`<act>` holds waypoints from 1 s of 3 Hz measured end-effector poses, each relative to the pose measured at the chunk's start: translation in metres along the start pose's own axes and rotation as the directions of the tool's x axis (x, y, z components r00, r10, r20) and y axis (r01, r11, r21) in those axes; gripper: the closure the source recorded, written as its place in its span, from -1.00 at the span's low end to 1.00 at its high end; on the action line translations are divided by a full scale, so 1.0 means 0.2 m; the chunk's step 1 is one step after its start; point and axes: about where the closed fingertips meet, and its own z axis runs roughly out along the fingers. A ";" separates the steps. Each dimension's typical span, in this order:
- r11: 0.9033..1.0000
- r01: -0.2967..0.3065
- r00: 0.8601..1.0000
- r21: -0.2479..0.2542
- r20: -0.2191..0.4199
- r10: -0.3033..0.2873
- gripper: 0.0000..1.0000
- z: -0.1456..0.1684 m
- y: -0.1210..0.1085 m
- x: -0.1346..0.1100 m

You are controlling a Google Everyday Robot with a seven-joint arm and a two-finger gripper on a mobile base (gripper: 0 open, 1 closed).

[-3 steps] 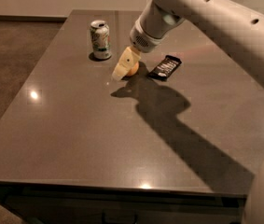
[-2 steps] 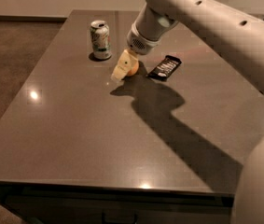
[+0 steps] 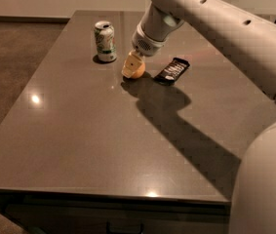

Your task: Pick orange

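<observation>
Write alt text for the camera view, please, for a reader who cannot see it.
The gripper is down at the orange on a grey table, between an upright green-white soda can and a black snack bar wrapper.

The grey table [image 3: 79, 145] carries a soda can [image 3: 105, 41], an orange [image 3: 139, 72] at the claw [image 3: 130, 65], and a snack bar wrapper [image 3: 172, 70].

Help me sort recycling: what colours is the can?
The can is green and white, camera view; gripper at the orange.
</observation>
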 end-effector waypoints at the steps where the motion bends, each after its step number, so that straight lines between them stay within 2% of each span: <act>1: 1.000 0.002 1.000 -0.011 0.001 -0.002 0.56 -0.01 -0.01 0.00; 2: 0.999 0.053 0.998 -0.006 0.020 -0.053 1.00 -0.19 -0.02 -0.05; 3: 0.995 0.104 0.994 0.001 0.034 -0.104 1.00 -0.34 -0.02 -0.11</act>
